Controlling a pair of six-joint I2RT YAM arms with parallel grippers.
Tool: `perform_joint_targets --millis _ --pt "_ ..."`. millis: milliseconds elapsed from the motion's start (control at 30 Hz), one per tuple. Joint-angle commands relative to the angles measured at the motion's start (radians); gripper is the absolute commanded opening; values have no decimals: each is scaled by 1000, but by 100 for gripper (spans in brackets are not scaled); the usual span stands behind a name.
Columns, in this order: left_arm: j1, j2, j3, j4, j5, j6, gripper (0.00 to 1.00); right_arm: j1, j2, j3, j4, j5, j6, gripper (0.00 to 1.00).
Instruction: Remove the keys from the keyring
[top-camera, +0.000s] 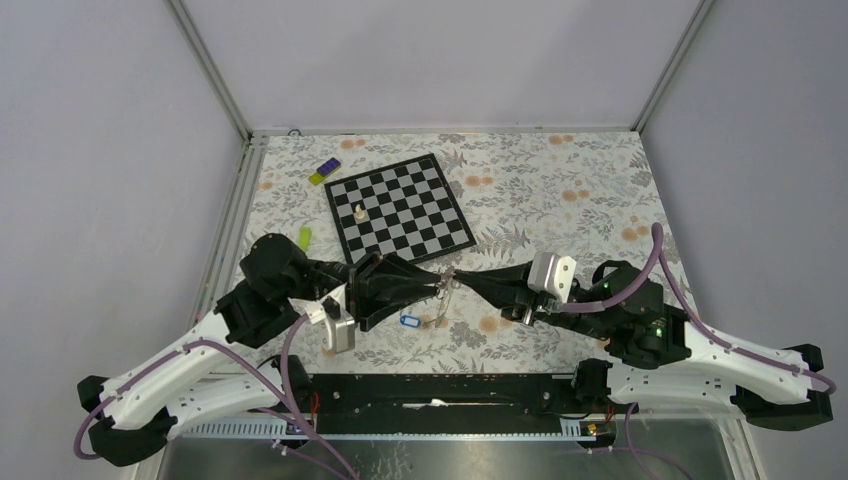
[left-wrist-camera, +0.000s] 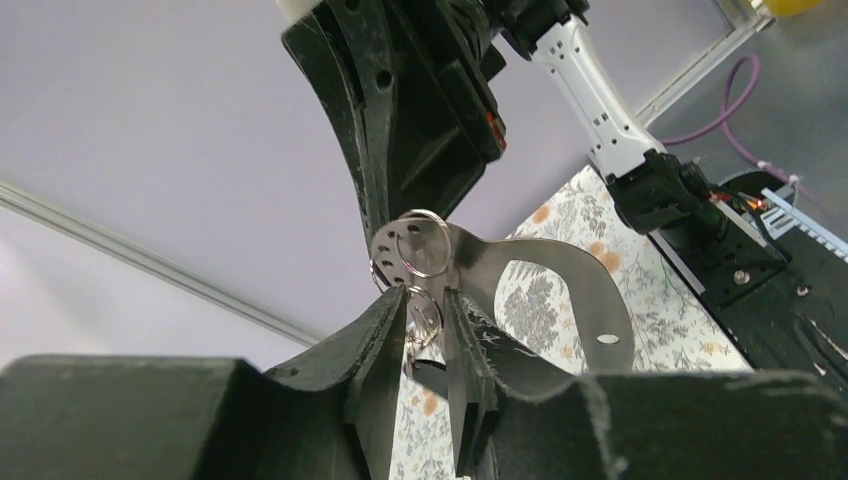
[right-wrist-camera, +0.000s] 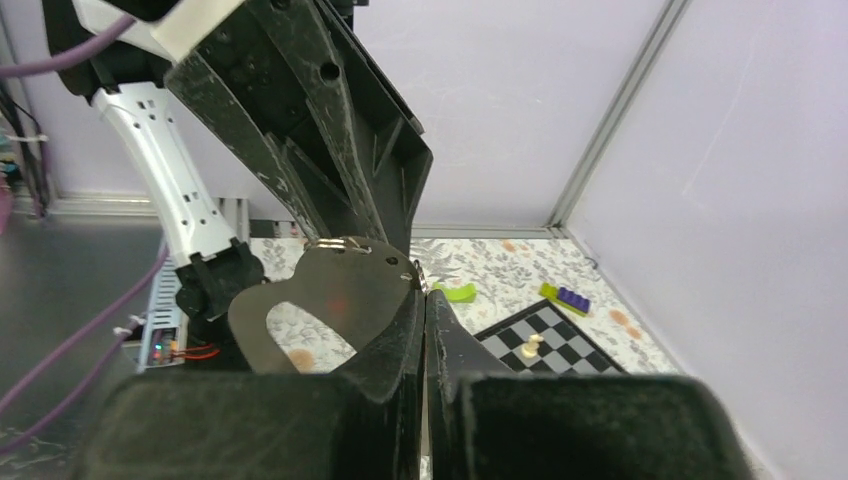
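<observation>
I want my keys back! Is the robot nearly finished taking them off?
Not yet. I can't see any freed key. In hand: the right gripper pinches a flat metal plate, and the keyring still loops through it, dangling into the open left gripper. Left: sliding everything off that ring.

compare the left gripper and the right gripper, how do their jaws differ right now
The left gripper has its jaws apart, with a clear gap showing; the right gripper has its jaws pressed together. The right gripper pinches the flat metal plate at its edge; in the left gripper's gap sits only a small wire ring. Shared: both are black and two-fingered, and they meet nearly tip to tip.
</observation>
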Motion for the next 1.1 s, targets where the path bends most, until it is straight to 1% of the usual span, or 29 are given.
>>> perform_joint_targets --millis 0,133,267,333,433,500,600,633,667,700,767,800,867,933,1000,1067 --pt "-4 -12 -9 146 46 -100 29 6 -12 25 40 38 -121 0" --pt "-5 -19 -10 149 52 -115 32 6 -36 48 -30 -49 -239 0" --pt "-5 -42 -20 149 56 -124 38 6 -70 81 -106 -101 -280 0" --pt "-6 -52 -25 149 59 -129 45 6 -72 108 -156 -131 -291 0" --pt "-5 -50 -23 149 55 -150 50 6 -75 135 -203 -174 -296 0" --pt "-5 -43 -18 152 51 -173 59 6 -81 136 -203 -193 -300 0" --pt "-5 -36 -17 171 48 -209 66 6 -88 137 -200 -208 -302 0" --pt "-5 -37 -25 203 37 -242 69 6 -90 138 -201 -211 -303 0" --pt "-5 -40 -41 249 14 -291 71 6 -93 139 -201 -215 -305 0" --pt "-5 -41 -55 308 -23 -361 76 6 -97 141 -200 -217 -305 0" --pt "-5 -37 -83 426 -161 -526 86 6 -106 147 -201 -223 -300 0" --pt "-5 -32 -84 450 -232 -587 90 6 -110 148 -201 -224 -296 0" --pt "-5 -16 -67 447 -371 -689 94 6 -117 151 -200 -230 -289 0" --pt "-5 14 -31 411 -465 -775 98 6 -123 150 -201 -238 -280 0" --pt "-5 48 14 362 -533 -849 99 6 -129 150 -201 -244 -279 0" --pt "-5 76 40 341 -546 -904 99 7 -134 149 -201 -251 -279 0"
